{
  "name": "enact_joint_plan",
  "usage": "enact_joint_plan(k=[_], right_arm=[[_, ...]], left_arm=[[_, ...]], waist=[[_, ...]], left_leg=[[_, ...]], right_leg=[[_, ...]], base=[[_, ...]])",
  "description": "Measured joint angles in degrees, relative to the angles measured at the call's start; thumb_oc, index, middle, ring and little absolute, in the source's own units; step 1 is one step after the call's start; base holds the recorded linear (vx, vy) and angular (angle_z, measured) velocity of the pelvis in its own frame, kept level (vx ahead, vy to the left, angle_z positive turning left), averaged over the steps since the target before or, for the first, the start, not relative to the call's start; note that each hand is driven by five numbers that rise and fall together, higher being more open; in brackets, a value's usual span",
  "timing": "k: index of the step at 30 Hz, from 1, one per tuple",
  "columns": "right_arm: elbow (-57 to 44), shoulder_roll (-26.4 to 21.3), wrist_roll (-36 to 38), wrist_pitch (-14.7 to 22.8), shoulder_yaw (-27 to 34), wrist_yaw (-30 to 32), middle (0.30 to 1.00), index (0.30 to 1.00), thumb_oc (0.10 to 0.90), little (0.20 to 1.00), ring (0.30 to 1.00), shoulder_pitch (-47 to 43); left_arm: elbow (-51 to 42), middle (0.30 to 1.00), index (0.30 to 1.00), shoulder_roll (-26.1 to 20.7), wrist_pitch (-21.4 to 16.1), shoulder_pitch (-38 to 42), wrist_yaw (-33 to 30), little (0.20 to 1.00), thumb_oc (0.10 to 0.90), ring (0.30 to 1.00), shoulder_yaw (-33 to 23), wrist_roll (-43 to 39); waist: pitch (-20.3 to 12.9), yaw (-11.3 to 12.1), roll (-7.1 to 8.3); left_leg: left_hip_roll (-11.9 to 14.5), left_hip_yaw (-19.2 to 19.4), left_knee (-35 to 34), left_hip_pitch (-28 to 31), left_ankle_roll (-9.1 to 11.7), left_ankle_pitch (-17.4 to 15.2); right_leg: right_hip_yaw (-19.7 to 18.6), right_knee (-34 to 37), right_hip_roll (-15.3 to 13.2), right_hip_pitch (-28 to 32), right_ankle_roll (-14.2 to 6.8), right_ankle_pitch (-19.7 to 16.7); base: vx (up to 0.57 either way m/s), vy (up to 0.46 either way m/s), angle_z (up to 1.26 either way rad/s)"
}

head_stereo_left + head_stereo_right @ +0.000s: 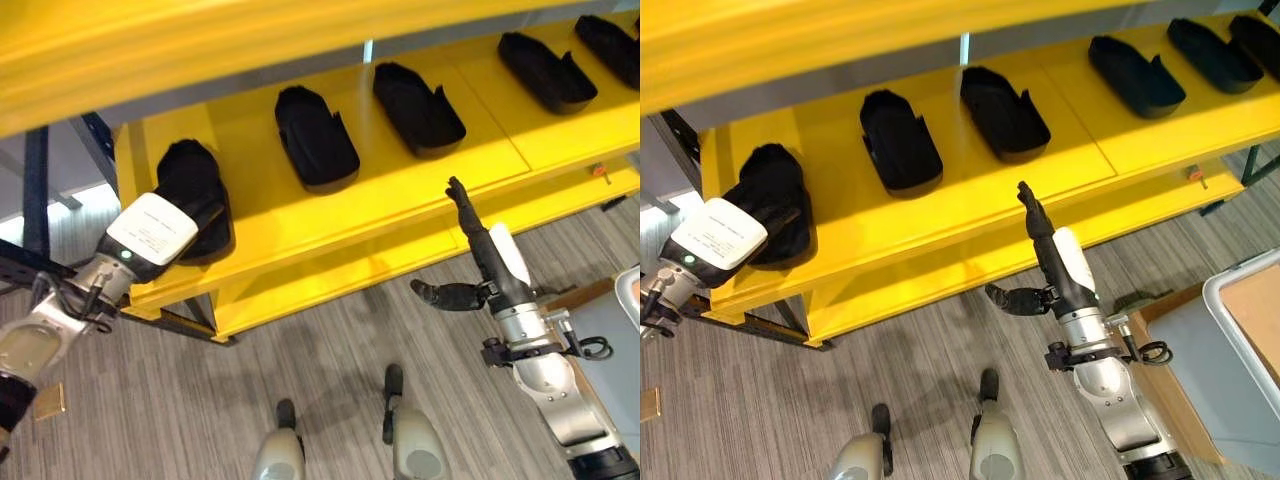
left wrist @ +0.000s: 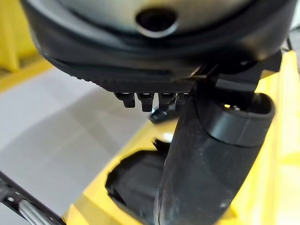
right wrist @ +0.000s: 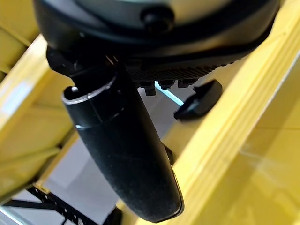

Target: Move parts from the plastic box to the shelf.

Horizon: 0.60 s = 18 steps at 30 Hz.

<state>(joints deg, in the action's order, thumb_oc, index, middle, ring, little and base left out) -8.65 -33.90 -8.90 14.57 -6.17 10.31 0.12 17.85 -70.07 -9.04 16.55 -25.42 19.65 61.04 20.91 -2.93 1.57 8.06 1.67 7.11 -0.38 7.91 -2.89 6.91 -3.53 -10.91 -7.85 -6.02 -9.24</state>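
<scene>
Several black moulded parts lie in a row on the yellow shelf [image 1: 250,215], among them one [image 1: 315,135] left of centre and another [image 1: 418,108] beside it. My left hand [image 1: 150,232] hovers over the leftmost black part [image 1: 190,175] at the shelf's left end. In the left wrist view that part [image 2: 133,187] lies on the shelf just past the thumb [image 2: 206,164]. My right hand [image 1: 490,262] hangs in front of the shelf's front edge, fingers straight and pointing forward, thumb [image 1: 445,294] spread out, holding nothing.
An upper yellow shelf board [image 1: 200,50] overhangs the row. A dark metal frame [image 1: 35,190] stands left of the shelf. A grey box with a pale rim [image 1: 1240,350] sits at the lower right beside my right arm. Grey striped floor lies below.
</scene>
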Motion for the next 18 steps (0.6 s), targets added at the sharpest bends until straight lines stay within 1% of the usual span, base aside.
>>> enact_joint_plan(k=[1, 3, 4, 6, 8, 9, 10, 11, 12, 13, 14, 15, 16, 18], right_arm=[[0.0, 0.0, 0.0, 0.0, 0.2, 0.0, 1.0, 1.0, 0.9, 1.0, 1.0, 0.2], [0.0, 0.1, 0.0, -0.1, 0.2, 0.0, 1.0, 1.0, 0.9, 1.0, 1.0, 0.4], [0.0, 0.3, 0.0, -0.1, 0.3, 0.0, 1.0, 1.0, 0.9, 1.0, 1.0, 1.2], [0.0, 0.4, 0.0, -0.2, 0.6, -0.1, 1.0, 1.0, 0.9, 1.0, 1.0, 2.9], [0.0, 0.7, 0.0, -0.4, 1.0, -0.4, 1.0, 1.0, 0.9, 1.0, 1.0, 4.4], [0.0, 2.0, 0.0, -0.7, 1.4, -0.4, 1.0, 1.0, 0.9, 1.0, 1.0, 5.7], [0.0, 2.0, 0.0, -0.7, 1.5, -0.5, 1.0, 1.0, 0.9, 1.0, 1.0, 5.9], [0.0, 2.5, -0.1, -0.8, 1.7, -0.6, 1.0, 1.0, 0.9, 1.0, 1.0, 6.4], [0.0, 2.8, 0.0, -0.8, 2.4, -0.7, 1.0, 1.0, 0.9, 1.0, 1.0, 7.1], [0.0, 2.8, 0.0, -1.2, 3.2, -0.7, 1.0, 1.0, 0.9, 1.0, 1.0, 7.6], [-0.1, 2.9, 0.0, -1.4, 5.0, -0.8, 1.0, 1.0, 0.9, 1.0, 1.0, 8.4], [-0.1, 2.9, 0.0, -1.7, 5.4, -0.8, 1.0, 1.0, 0.9, 1.0, 1.0, 8.4], [-0.1, 2.8, 0.0, -1.8, 5.5, -0.8, 1.0, 1.0, 0.9, 1.0, 1.0, 8.4], [-0.1, 2.9, 0.0, -1.8, 5.5, -1.2, 1.0, 1.0, 0.9, 1.0, 1.0, 8.5]], left_arm=[[-0.3, 1.0, 1.0, 0.0, 0.0, -0.2, 0.0, 1.0, 0.9, 1.0, -0.1, 0.0], [-0.5, 1.0, 1.0, 0.6, -0.1, -1.2, -0.1, 1.0, 0.9, 1.0, -0.4, 0.0], [-0.7, 1.0, 1.0, 1.5, -0.2, -3.3, 0.0, 1.0, 0.9, 1.0, -1.5, 0.0], [-1.7, 1.0, 1.0, 1.7, -0.2, -6.4, 0.0, 1.0, 0.9, 1.0, -2.7, 0.0], [-3.1, 1.0, 1.0, 3.3, -0.6, -10.7, 0.0, 1.0, 0.9, 1.0, -6.3, 0.0], [-3.2, 1.0, 1.0, 3.5, -0.9, -13.6, 0.2, 1.0, 0.9, 1.0, -7.0, 0.0], [-3.3, 1.0, 1.0, 3.5, -1.2, -14.7, 0.7, 1.0, 0.9, 1.0, -7.6, 0.0], [-5.3, 1.0, 1.0, 4.5, -1.4, -20.2, 1.3, 1.0, 0.9, 1.0, -12.2, 0.0], [-7.1, 1.0, 1.0, 5.8, -1.5, -23.8, 1.3, 1.0, 0.9, 1.0, -15.5, 0.0], [-8.1, 1.0, 1.0, 6.5, -1.5, -25.6, 1.3, 1.0, 0.9, 1.0, -16.9, 0.0], [-11.8, 1.0, 1.0, 6.8, -1.5, -28.7, 2.2, 1.0, 0.9, 1.0, -19.7, 0.0], [-13.5, 1.0, 1.0, 7.5, -1.8, -30.7, 2.3, 1.0, 0.9, 1.0, -21.8, 0.0], [-14.1, 1.0, 1.0, 8.4, -2.1, -31.6, 2.3, 1.0, 0.9, 1.0, -22.9, -0.1], [-15.6, 1.0, 1.0, 9.7, -2.3, -33.3, 2.8, 1.0, 0.9, 1.0, -24.8, -0.1]], waist=[[-0.1, 0.1, 0.04], [-1.6, 0.0, 0.06], [-2.7, 0.1, 0.08], [-3.9, 0.0, 0.11], [-5.0, 0.0, 0.05], [-7.2, 0.1, 0.01], [-7.5, 0.3, 0.02], [-8.0, 0.3, -0.12], [-8.4, 0.4, -0.21], [-8.7, 0.8, -0.42], [-8.8, 1.8, -0.52], [-9.0, 2.1, -0.59], [-9.3, 2.2, -0.75], [-10.1, 3.1, -0.98]], left_leg=[[0.0, 0.1, -0.5, 0.7, 0.0, 0.1], [0.0, 0.4, -1.1, 1.1, 0.0, 0.2], [0.0, 0.9, -2.1, 2.2, -0.1, 0.3], [0.1, 1.0, -3.1, 3.2, -0.1, 0.5], [0.3, 1.3, -4.5, 4.6, -0.1, 0.8], [0.5, 1.2, -5.1, 4.7, -0.1, 0.9], [0.5, 1.2, -5.3, 4.9, -0.1, 0.9], [0.9, 1.4, -6.2, 5.9, -0.1, 1.0], [0.9, 1.4, -6.7, 6.6, 0.0, 1.1], [0.9, 1.2, -6.9, 6.6, 0.0, 1.1], [0.9, 1.0, -7.0, 6.6, 0.0, 1.2], [0.9, 0.9, -7.2, 6.6, 0.0, 1.3], [0.8, 0.9, -7.4, 6.6, 0.0, 1.4], [0.8, 0.9, -7.5, 6.7, 0.0, 1.4]], right_leg=[[0.1, 0.2, 0.1, 0.5, -0.1, -0.1], [0.1, 0.7, 0.1, 0.7, -0.1, -0.1], [0.1, 1.4, 0.1, 1.5, -0.1, -0.1], [0.1, 2.2, 0.2, 2.3, -0.2, -0.2], [0.2, 3.3, 0.4, 3.5, -0.3, -0.3], [0.5, 3.7, 0.4, 3.6, -0.3, -0.3], [0.5, 3.8, 0.7, 3.7, -0.3, -0.3], [0.6, 4.8, 0.7, 4.8, -0.4, -0.2], [0.7, 5.5, 0.9, 5.5, -0.5, -0.2], [1.1, 5.6, 0.9, 5.8, -0.3, -0.4], [1.3, 5.8, 0.9, 5.9, -0.4, -0.5], [1.4, 5.9, 1.1, 6.1, -0.5, -0.5], [1.4, 6.0, 1.1, 6.2, -0.5, -0.5], [1.5, 6.3, 1.1, 6.3, -0.7, -0.5]], base=[[0.04, -0.008, -0.01], [0.06, -0.011, -0.06], [0.07, -0.017, -0.1], [0.07, -0.026, -0.05], [0.05, -0.023, -0.01], [0.07, -0.04, 0.02], [0.07, -0.042, 0.0], [0.06, -0.049, -0.01], [0.0, 0.0, 0.0], [0.02, -0.029, 0.09], [-0.01, -0.02, 0.13], [0.02, -0.02, 0.13], [0.01, -0.009, 0.1], [0.04, -0.01, 0.04]])
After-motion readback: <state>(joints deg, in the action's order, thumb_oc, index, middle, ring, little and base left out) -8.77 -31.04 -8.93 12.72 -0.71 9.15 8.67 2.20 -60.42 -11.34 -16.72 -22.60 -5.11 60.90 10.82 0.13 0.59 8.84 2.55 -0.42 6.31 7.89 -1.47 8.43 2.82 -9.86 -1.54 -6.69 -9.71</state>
